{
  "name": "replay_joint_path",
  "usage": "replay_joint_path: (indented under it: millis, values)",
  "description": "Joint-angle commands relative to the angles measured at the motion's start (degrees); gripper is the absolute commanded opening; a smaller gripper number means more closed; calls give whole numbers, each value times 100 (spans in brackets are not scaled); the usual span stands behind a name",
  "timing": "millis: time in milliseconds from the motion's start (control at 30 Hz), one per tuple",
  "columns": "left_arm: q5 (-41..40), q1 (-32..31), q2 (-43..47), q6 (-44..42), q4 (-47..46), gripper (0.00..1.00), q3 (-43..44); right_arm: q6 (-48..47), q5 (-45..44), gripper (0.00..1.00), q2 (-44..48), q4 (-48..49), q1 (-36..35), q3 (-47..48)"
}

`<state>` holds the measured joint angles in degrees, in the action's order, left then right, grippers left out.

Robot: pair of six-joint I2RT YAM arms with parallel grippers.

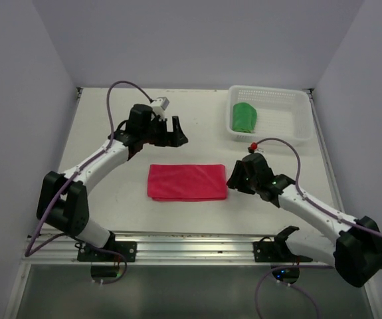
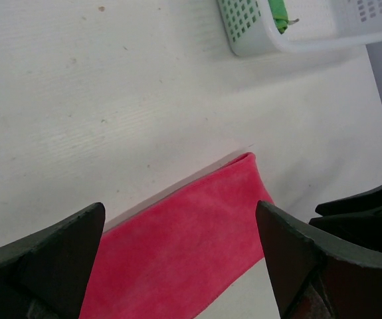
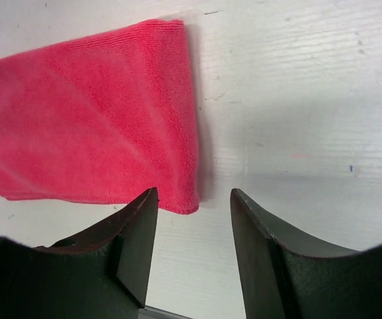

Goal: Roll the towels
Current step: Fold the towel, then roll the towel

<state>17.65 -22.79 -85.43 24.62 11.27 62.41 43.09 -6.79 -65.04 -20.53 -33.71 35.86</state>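
Both arms reach forward, elbows bent. The left end effector (image 1: 171, 131) gapes wide; the right end effector (image 1: 234, 178) is parted less.

The pink-red towel (image 1: 187, 181) lies flat on the white table (image 1: 197, 119), near the middle. It is folded into a long shape with straight edges, and it is not rolled. Its cloth looks soft and fuzzy, with no pattern. The green towel (image 1: 244, 117) is a small bright bundle. It sits inside the white basket (image 1: 270, 90) at the far right of the table, against the basket's left side.
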Motion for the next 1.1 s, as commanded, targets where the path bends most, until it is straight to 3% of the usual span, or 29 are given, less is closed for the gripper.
replay_joint_path:
  millis: [0, 133, 267, 600, 900, 1067]
  values:
    - [520, -243, -553, 297, -134, 100, 613, 551, -86, 51, 613, 101, 198, -481]
    - [239, -848, -1167, 280, 77, 93, 1377, 1034, 168, 43, 1273, 742, 260, -1273]
    - [309, -1227, -1757, 473, 226, 82, 1879, 1447, 546, 40, 1117, 1716, 295, -1835]
    - [-15, -2080, -2707, 1264, 481, 56, 2328, 1430, 687, 33, 852, 2238, 322, -1854]
    - [-867, -2476, -3524, 1757, 1175, 46, 3127, 1422, 819, 33, 712, 2528, 366, -1968]
    - [-1342, -2512, -3727, 1748, 1509, 46, 3435, 1351, 898, 33, 790, 2546, 409, -2012]
